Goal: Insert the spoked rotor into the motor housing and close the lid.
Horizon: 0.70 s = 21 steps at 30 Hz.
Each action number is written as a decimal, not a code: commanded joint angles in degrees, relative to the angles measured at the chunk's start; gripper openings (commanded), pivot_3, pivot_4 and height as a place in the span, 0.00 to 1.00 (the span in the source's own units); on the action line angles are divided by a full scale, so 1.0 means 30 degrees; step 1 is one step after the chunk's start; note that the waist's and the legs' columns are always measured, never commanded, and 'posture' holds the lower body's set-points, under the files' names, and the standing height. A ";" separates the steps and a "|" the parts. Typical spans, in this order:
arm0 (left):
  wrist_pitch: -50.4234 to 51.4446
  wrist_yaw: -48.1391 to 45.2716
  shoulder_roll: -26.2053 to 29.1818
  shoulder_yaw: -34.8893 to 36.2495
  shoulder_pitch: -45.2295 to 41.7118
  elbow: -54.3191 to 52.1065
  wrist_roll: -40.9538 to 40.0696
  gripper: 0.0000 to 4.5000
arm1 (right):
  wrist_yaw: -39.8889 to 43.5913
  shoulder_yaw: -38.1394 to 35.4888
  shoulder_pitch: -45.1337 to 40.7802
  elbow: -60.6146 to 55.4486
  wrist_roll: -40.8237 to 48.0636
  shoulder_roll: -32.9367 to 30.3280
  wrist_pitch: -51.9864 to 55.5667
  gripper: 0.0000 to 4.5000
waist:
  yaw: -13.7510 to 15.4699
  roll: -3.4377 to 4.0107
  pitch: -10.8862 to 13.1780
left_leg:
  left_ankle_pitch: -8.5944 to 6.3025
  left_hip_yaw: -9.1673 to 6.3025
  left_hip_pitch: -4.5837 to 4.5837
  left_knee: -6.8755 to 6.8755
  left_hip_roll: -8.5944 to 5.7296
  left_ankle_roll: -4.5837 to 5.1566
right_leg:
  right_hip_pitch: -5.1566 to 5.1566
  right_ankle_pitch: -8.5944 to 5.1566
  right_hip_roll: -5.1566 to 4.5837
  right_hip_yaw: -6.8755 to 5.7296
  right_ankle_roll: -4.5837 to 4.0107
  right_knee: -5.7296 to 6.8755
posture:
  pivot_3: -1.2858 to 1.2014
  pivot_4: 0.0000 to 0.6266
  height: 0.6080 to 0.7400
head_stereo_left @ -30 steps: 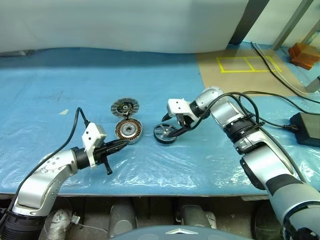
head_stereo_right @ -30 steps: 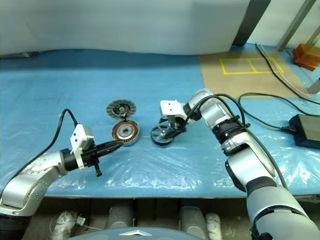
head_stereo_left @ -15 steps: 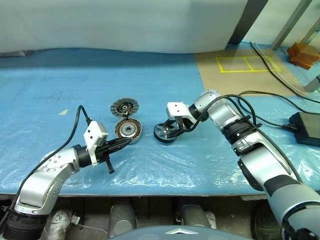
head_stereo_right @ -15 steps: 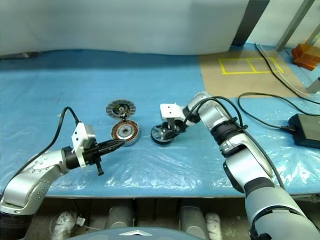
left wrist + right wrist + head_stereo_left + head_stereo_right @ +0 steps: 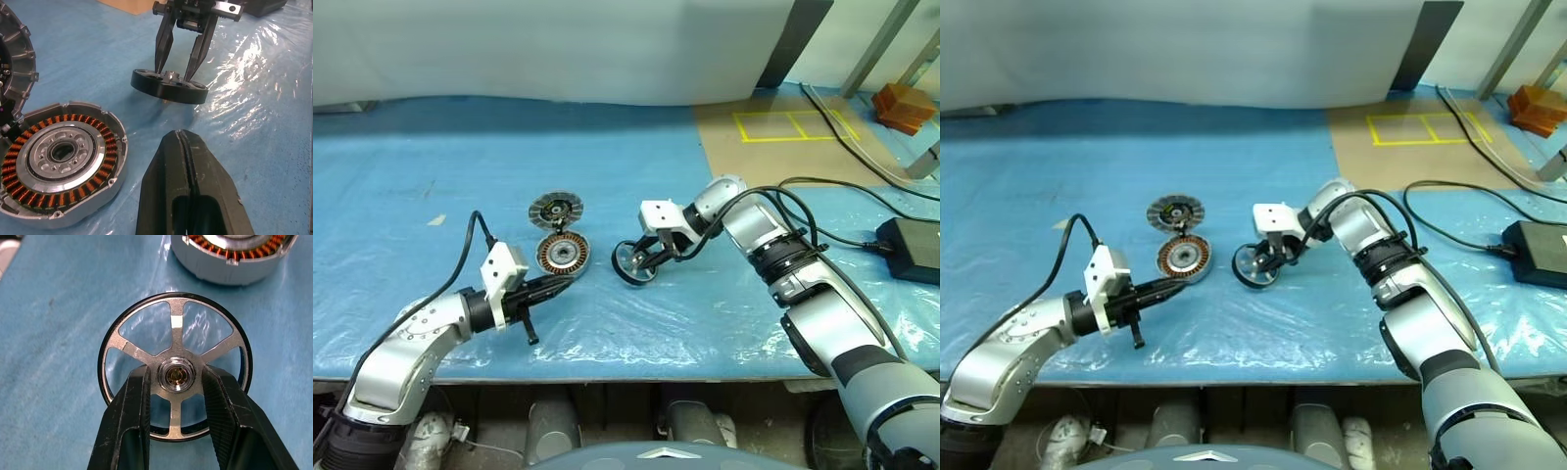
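Note:
The spoked rotor (image 5: pixel 635 265), black-rimmed with silvery spokes, hangs tilted just above the blue sheet, right of the motor housing (image 5: pixel 563 255). My right gripper (image 5: pixel 176 375) is shut on the rotor's central hub, one finger through a spoke gap on each side. The housing shows its copper windings (image 5: pixel 29 171) and rests flat. The ribbed lid (image 5: pixel 556 210) lies just behind it. My left gripper (image 5: pixel 182 135) is shut and empty, its tips close to the housing's near rim.
A black power brick (image 5: pixel 907 245) and cables lie at the far right. Yellow tape marks (image 5: pixel 788 125) and an orange box (image 5: pixel 896 105) are at the back right. The table's front edge runs just below both arms.
My right gripper shut on the rotor's hub. The rotor now sits tilted and slightly raised. The left arm stayed put.

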 commanded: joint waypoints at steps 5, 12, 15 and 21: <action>-0.0602 0.0157 0.0724 0.3104 0.0644 0.0090 -0.0437 0.00 | -0.0606 -0.1583 -0.2424 -0.1071 0.1913 0.2261 0.1731 0.26 | -0.0047 -0.0001 0.0000 | -0.0001 0.0002 -0.0002 -0.0003 0.0006 -0.0002 | -0.0020 -0.0007 0.0005 -0.0001 -0.0012 0.0018 | 0.52 0.24 1.00; -0.0804 0.0546 0.0921 0.4948 0.1209 0.0632 -0.0354 0.00 | -0.2446 -0.1497 -0.3626 0.2438 0.1269 0.4780 0.0353 0.26 | 0.0033 -0.0008 0.0003 | -0.0003 0.0000 -0.0041 -0.0006 0.0005 -0.0005 | -0.0022 -0.0015 -0.0009 -0.0022 -0.0021 -0.0008 | 0.52 0.24 1.00; -0.0843 0.0672 0.0854 0.5296 0.1383 0.0660 -0.0299 0.00 | -0.3276 -0.1472 -0.3816 0.3947 0.0865 0.5583 -0.0459 0.26 | -0.0008 -0.0008 0.0004 | -0.0003 0.0000 -0.0041 -0.0009 0.0011 -0.0008 | -0.0028 -0.0015 -0.0005 -0.0022 -0.0022 -0.0008 | 0.52 0.24 1.00; -0.0860 0.0883 0.0616 0.5311 0.2035 0.0100 -0.0365 0.00 | -0.3833 -0.1940 -0.4462 0.6077 0.0754 0.6102 -0.1542 0.26 | 0.0007 -0.0006 0.0005 | -0.0004 0.0000 -0.0058 -0.0014 0.0019 -0.0009 | -0.0043 -0.0016 -0.0003 -0.0031 -0.0024 -0.0008 | 0.52 0.24 1.00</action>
